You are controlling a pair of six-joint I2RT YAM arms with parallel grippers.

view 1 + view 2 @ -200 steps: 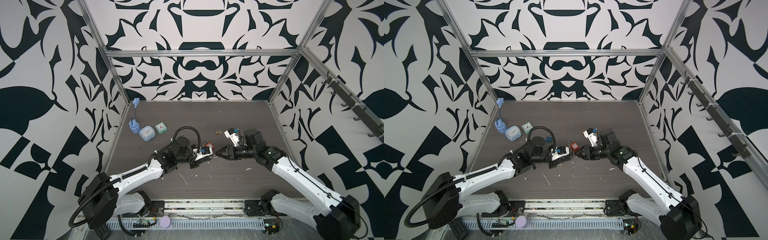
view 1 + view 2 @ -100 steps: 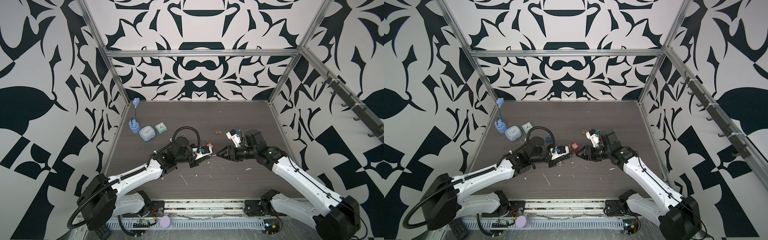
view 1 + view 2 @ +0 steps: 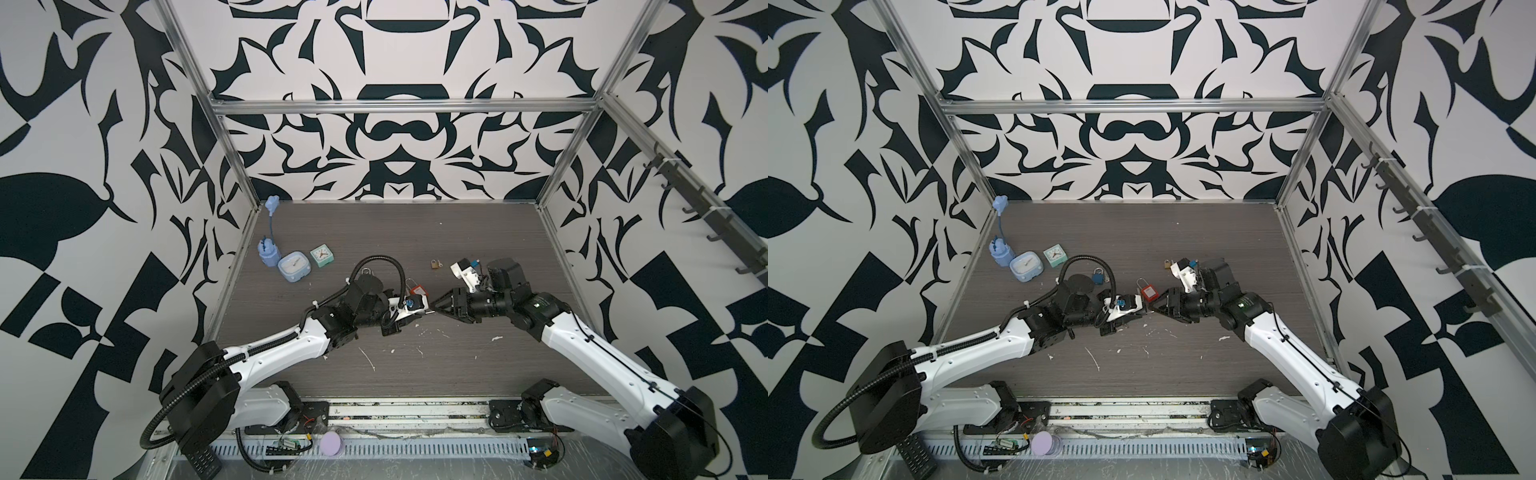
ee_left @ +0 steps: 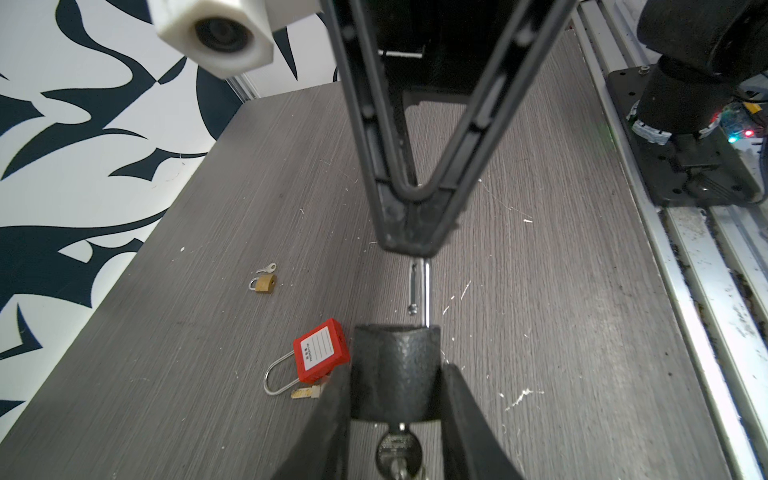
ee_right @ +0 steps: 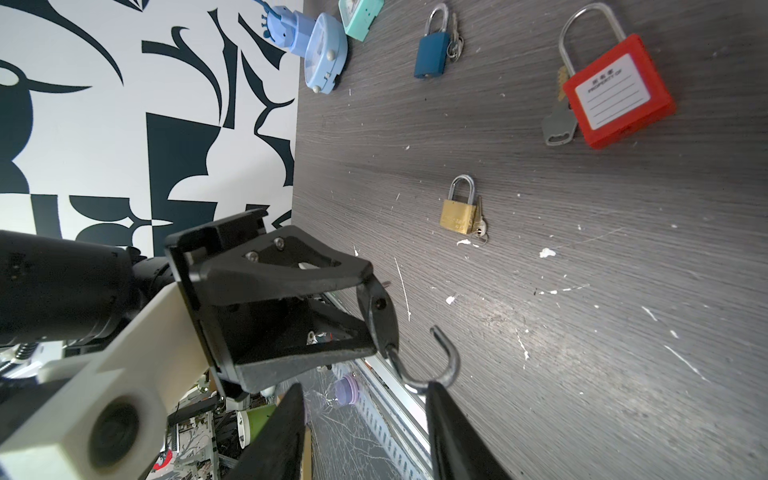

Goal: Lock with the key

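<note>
Currently, a black textured padlock [image 4: 395, 357], key [image 4: 398, 451] inserted, is gripped by the left claw [image 4: 395, 386]; its open steel shackle [image 5: 451, 357] is straddled by the parted right claw [image 4: 411, 239].

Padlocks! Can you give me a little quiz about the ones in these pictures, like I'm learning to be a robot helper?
1. True or false: the red padlock hangs from a gripper.
2. What does the left gripper hold? A: a spoon. B: a black padlock. C: a ball.
3. How many padlocks lie on the table?

Key
1. False: it lies on the table.
2. B.
3. Four: the red padlock, the blue padlock and two brass padlocks.
</note>
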